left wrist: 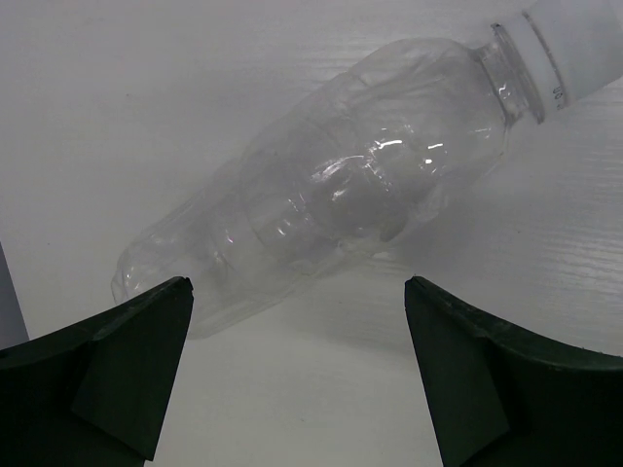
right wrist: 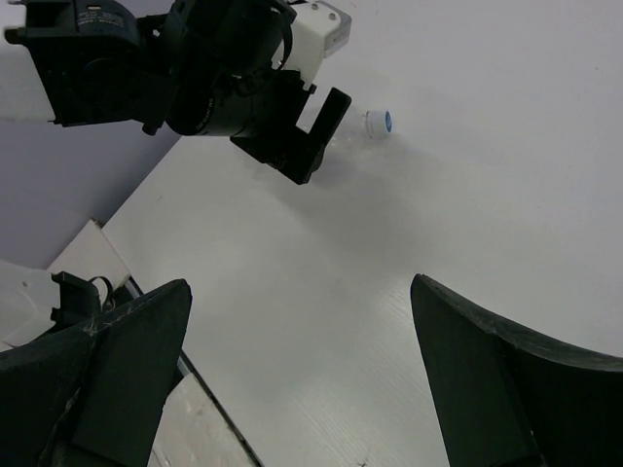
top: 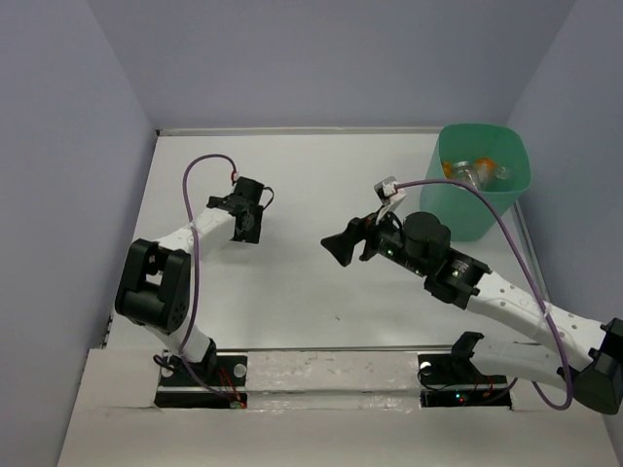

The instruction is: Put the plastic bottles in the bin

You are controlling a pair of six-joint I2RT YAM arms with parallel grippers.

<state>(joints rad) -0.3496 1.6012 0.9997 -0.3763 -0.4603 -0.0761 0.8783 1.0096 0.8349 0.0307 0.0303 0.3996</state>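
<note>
Orange and clear plastic bottles [top: 476,172] already sit in the bin [top: 470,218] at far right, but one clear bottle [left wrist: 331,195] lies on the table [top: 321,170] at left, beyond the wide-open, empty left gripper's [left wrist: 297,287] fingertips, and the right gripper [right wrist: 299,282] is likewise open and empty.

The tabletop [top: 321,302] was lit evenly and softly from above, and only faint, diffuse shadows were cast on it. Small glints were caught on the clear bottle [left wrist: 331,204], which was rendered sharp. The left hand [left wrist: 297,287] and right hand [right wrist: 300,284] were shown dark, underexposed and slightly soft at the frame edges.
</note>
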